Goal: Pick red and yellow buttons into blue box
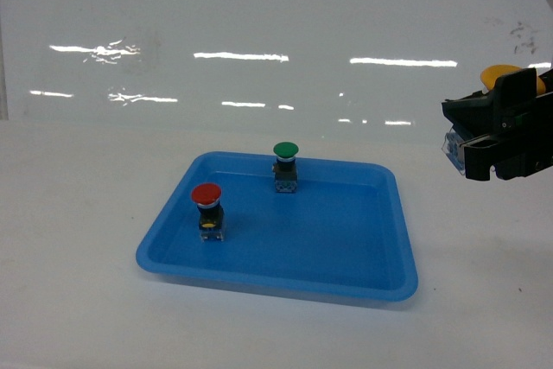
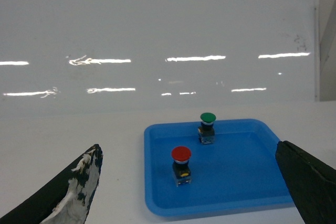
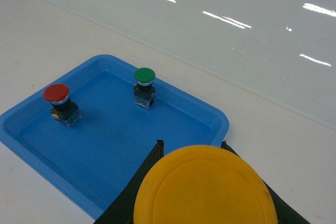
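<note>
I seem to be in a lab: a bare white tabletop (image 1: 78,300) meets a glossy white wall (image 1: 259,6) reflecting strip lights.

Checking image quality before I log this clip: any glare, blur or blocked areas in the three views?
Head view: bright light streaks on the back wall, right gripper cropped at the edge. Left wrist view: same streaks, dark fingers fill the lower corners. Right wrist view: yellow button looms large, hiding the lower frame.

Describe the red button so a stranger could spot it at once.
Find the blue tray on the white table. Two push buttons stand upright inside it; the red button is the nearer one, toward the tray's left side. Its cap is red, while its neighbour, the green button, is green-capped.
</note>
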